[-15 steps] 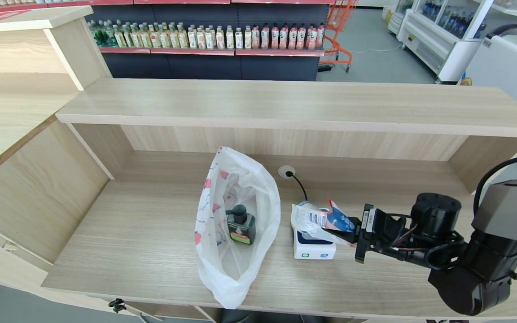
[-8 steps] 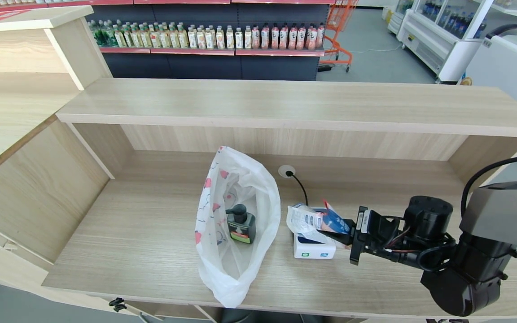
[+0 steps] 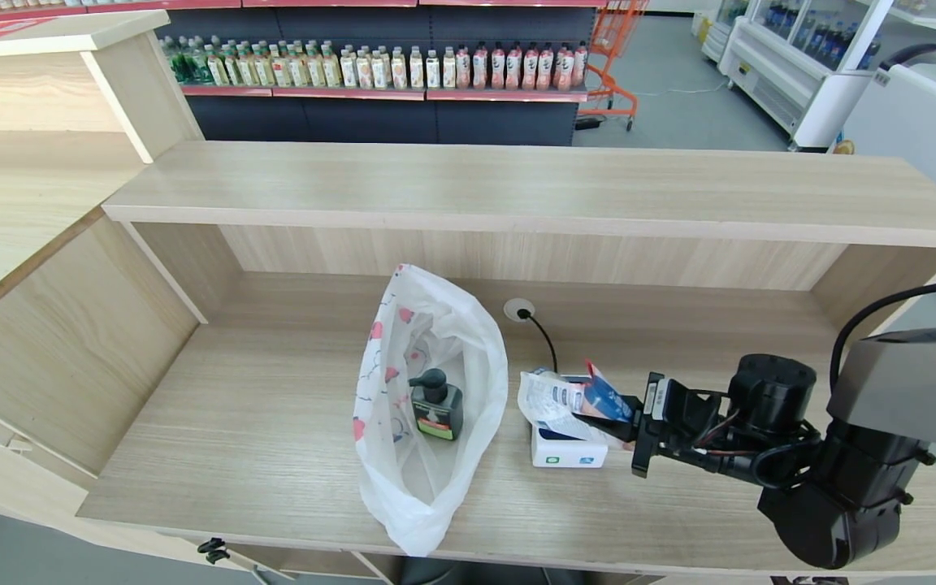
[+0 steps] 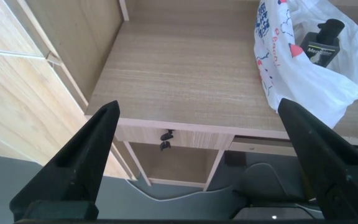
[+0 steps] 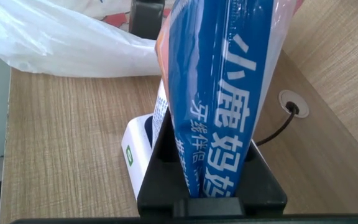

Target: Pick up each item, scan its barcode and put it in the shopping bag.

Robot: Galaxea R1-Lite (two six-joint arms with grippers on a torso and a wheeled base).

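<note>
My right gripper (image 3: 618, 408) is shut on a blue and clear packet (image 3: 569, 396), holding it just above the white scanner box (image 3: 567, 451) on the counter. In the right wrist view the packet (image 5: 219, 93) stands between the fingers, with the scanner (image 5: 143, 149) below it. The white shopping bag (image 3: 423, 406) lies open to the left of the scanner, with a dark pump bottle (image 3: 436, 408) inside. My left gripper (image 4: 204, 162) hangs open off the counter's front edge, with the bag (image 4: 303, 62) and bottle (image 4: 322, 43) beyond it.
A black cable (image 3: 541, 333) runs from a grommet (image 3: 518, 309) at the back of the counter to the scanner. A raised shelf (image 3: 517, 187) overhangs the rear, and a side wall (image 3: 70, 341) closes the left. Bare counter (image 3: 249, 422) lies left of the bag.
My right gripper has carried the packet a little to the left and lower, closer over the scanner. The bag and bottle have not moved.
</note>
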